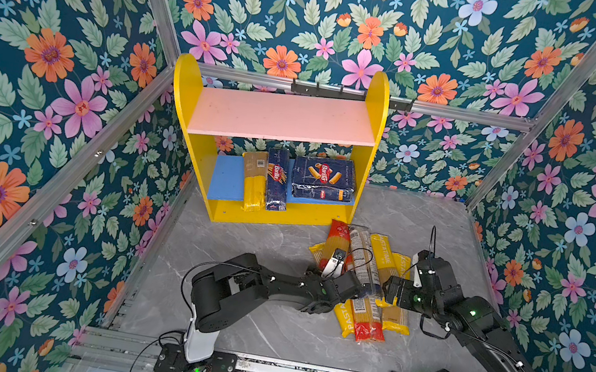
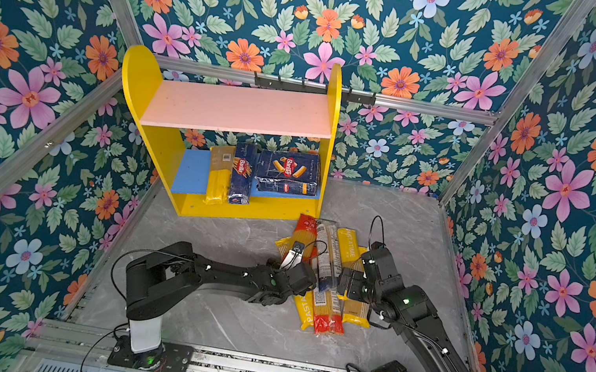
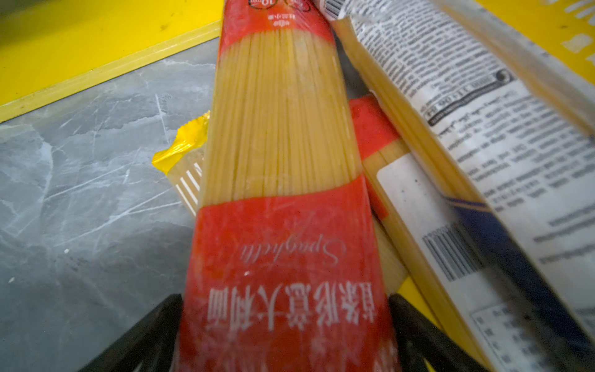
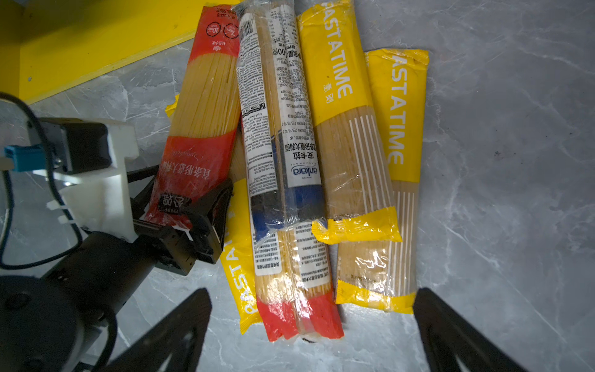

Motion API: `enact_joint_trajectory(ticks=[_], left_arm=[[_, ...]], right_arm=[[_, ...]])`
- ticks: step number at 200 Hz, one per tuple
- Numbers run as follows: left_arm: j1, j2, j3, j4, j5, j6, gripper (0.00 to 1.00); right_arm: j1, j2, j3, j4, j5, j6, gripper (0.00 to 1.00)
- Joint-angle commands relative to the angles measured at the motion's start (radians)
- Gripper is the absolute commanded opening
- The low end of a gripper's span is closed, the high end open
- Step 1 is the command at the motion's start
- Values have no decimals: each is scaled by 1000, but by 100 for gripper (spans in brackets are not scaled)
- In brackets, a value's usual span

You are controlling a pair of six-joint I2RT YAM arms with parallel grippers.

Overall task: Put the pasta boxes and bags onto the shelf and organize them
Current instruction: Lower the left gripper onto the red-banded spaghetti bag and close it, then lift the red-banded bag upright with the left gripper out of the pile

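**Left pincer astride a red spaghetti pack in front of the shelf**

The left gripper (image 3: 285, 302) is standing wide, its black fingers flanking the red-and-clear pack (image 3: 277, 122). That pack is carrying "Spaghetti" in script above white Chinese lettering. The close wrist view is blurred, so I cannot tell whether the pads are pressing the film. The right gripper (image 4: 312, 296) is hanging spread wide and empty above the heap.

The heap is lying on the grey marble-look table (image 1: 255, 254), just before the right end of the shelf (image 1: 372, 125). A clear pack with a blue end (image 4: 277, 128) is showing "ankara". A yellow PASTATIME pack (image 4: 338, 80) is overlapping a second yellow pack (image 4: 399, 112) with the same word. A third yellow pack (image 4: 235, 257) and a red-ended pack (image 4: 299, 309) are poking out underneath.

On the blue lower board (image 1: 227, 178), a yellow bag (image 1: 253, 183), a narrow Barilla carton (image 1: 277, 179) and a wide Barilla carton (image 1: 324, 179) are lying side by side. Teal floral wallpaper (image 1: 39, 67) and aluminium rails (image 1: 99, 152) are enclosing everything.
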Motion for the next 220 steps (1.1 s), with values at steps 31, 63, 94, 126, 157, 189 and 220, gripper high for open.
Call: enact_joint_trajectory(ticks=[31, 63, 94, 126, 157, 189, 220], left_arm=[[11, 33, 12, 32, -47, 24, 97], [11, 30, 2, 38, -49, 24, 83], [10, 9, -23, 45, -52, 27, 55], [11, -23, -49, 40, -70, 27, 30], [15, -58, -71, 29, -90, 33, 1], [18, -106, -112, 39, -86, 41, 0], [17, -169, -164, 18, -61, 18, 0]], right_arm=[[0, 2, 14, -5, 10, -14, 99], [-2, -8, 23, -16, 12, -17, 99], [-1, -7, 33, -26, 13, -22, 99], [-2, -7, 49, -35, 13, -24, 99], [-1, -7, 70, -48, 15, -27, 99], [-2, -5, 89, -55, 10, -27, 99], [-2, 2, 104, -60, 7, -25, 99]])
